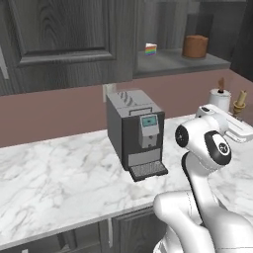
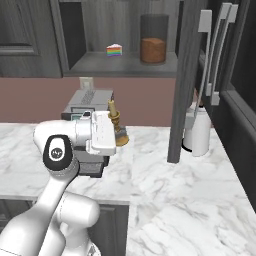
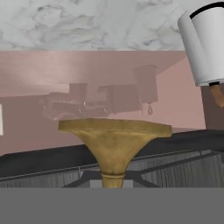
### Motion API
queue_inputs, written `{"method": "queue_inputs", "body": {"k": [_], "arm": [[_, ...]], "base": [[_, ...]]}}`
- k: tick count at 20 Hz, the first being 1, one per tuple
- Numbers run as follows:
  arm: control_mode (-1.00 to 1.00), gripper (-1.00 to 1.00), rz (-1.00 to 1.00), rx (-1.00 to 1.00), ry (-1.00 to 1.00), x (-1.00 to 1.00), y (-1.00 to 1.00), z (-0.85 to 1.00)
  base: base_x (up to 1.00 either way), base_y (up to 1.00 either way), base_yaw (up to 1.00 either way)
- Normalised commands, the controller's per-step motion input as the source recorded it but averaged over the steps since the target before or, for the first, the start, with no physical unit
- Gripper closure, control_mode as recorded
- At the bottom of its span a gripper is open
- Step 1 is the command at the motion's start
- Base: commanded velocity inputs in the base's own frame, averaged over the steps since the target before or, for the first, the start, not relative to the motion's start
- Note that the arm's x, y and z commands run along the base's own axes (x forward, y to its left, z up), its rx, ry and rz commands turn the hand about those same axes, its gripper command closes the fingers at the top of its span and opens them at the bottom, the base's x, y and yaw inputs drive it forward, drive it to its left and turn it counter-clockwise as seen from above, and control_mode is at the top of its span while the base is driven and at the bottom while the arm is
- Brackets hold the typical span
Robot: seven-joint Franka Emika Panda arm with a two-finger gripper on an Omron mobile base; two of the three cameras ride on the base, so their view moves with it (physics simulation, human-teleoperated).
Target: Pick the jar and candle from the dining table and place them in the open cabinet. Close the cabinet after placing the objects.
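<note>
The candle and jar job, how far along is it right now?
Done: the jar already sits on the open cabinet shelf, beside a slice of cake. In hand: the candle is gripped and held above the marble counter, below the shelf. Left: set the candle inside and close the door.

candle: slim cream-tan stick in a gold brass holder, upright, right at the tool's tip and raised above the marble bench; in the hand view its flared gold base shows close in front of the tool.
jar: tall clear glass cylinder filled with brown stuff, upright on the cabinet shelf, above the tool and beyond it.
cabinet: dark grey wood-grain, door open, above and ahead of the tool.
</note>
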Motion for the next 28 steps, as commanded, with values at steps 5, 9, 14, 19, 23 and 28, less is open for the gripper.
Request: {"method": "queue_inputs", "body": {"k": [5,9,14,19,23,28], "arm": [[1.00,1.00,0.00,0.00,0.00,0.00,0.00,0.00],[1.00,1.00,0.00,0.00,0.00,0.00,0.00,0.00],[1.00,1.00,0.00,0.00,0.00,0.00,0.00,0.00],[-1.00,1.00,0.00,0.00,-0.05,-0.08,0.00,0.10],[-1.00,1.00,0.03,-0.01,-0.02,-0.12,0.04,0.34],[-1.00,1.00,0.08,-0.05,0.00,0.00,0.25,0.45]], "base": [[0.00,0.00,0.00],[0.01,0.00,0.00],[0.00,0.00,0.00],[0.00,0.00,0.00],[0.00,0.00,0.00],[0.00,0.00,0.00]]}}
